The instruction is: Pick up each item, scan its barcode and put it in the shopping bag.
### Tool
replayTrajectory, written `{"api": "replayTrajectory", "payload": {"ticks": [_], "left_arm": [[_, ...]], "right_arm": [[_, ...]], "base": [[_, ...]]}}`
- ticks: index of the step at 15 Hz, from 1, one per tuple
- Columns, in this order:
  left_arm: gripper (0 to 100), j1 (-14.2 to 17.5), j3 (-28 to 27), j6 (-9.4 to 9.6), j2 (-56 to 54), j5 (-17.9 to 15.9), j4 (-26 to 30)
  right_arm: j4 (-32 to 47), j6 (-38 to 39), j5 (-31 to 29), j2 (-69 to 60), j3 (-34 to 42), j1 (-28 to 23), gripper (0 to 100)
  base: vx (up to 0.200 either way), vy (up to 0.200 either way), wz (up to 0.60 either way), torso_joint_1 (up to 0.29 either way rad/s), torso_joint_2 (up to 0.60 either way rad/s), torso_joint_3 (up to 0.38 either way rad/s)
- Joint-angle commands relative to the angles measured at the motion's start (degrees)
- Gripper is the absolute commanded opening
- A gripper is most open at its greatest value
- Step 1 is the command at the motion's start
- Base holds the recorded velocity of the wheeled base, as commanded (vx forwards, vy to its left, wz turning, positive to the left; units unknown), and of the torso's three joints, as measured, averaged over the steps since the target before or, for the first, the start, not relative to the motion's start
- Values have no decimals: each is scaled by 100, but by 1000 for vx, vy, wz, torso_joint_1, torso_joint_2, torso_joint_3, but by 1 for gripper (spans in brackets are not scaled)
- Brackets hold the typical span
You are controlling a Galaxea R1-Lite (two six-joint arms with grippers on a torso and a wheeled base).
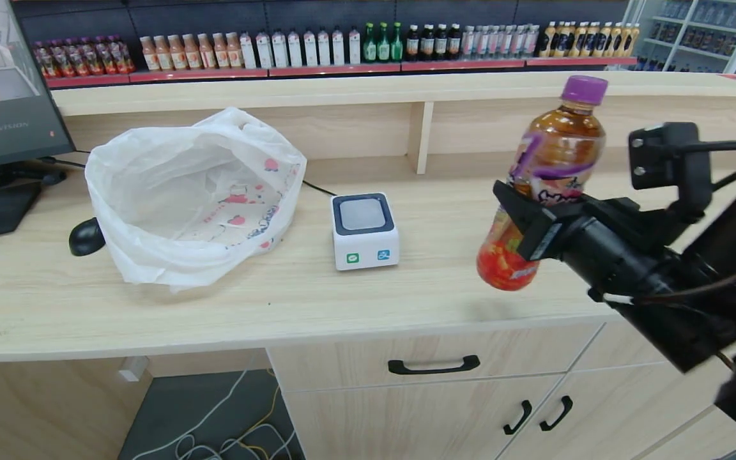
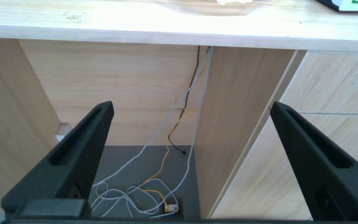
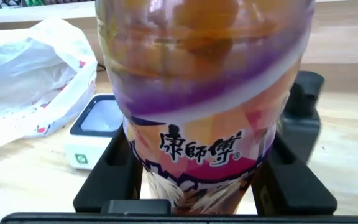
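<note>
Head view: right claw [image 1: 529, 220] grips the purple-capped tea bottle [image 1: 556, 160] around its middle, nearly upright above the counter [image 1: 278, 300], at 3 o'clock from the barcode scanner [image 1: 364, 230]. The shopping bag [image 1: 183, 191] gapes at the scanner's 9 o'clock. The left claw [image 2: 191, 109] is held higher than the counter top, jaws wide apart.

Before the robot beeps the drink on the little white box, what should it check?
1. Grip: right gripper shut around the purple-capped plastic bottle of brown tea: ok.
2. White cube scanner with grey window: uncovered, standing on the wooden counter: ok.
3. Barcode turned toward that window: cannot tell; no barcode shows on the label.
4. White plastic shopping bag: mouth open, beside the scanner: ok.
5. Left gripper: open, higher than the counter top, away from the bottle: ok.
</note>
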Motion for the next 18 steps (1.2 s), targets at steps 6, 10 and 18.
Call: {"api": "replayTrajectory", "payload": {"ticks": [6, 10, 18], "left_arm": [[100, 0, 0, 0, -2, 0, 0], [100, 0, 0, 0, -2, 0, 0], [100, 0, 0, 0, -2, 0, 0]], "right_arm": [[48, 205, -5, -1763, 1592, 137, 0], [40, 196, 12, -1851, 1839, 260, 0], [40, -1702, 12, -2211, 2559, 1491, 0]], "base": [[0, 0, 0, 0, 0, 0], [0, 0, 0, 0, 0, 0], [0, 0, 0, 0, 0, 0]]}}
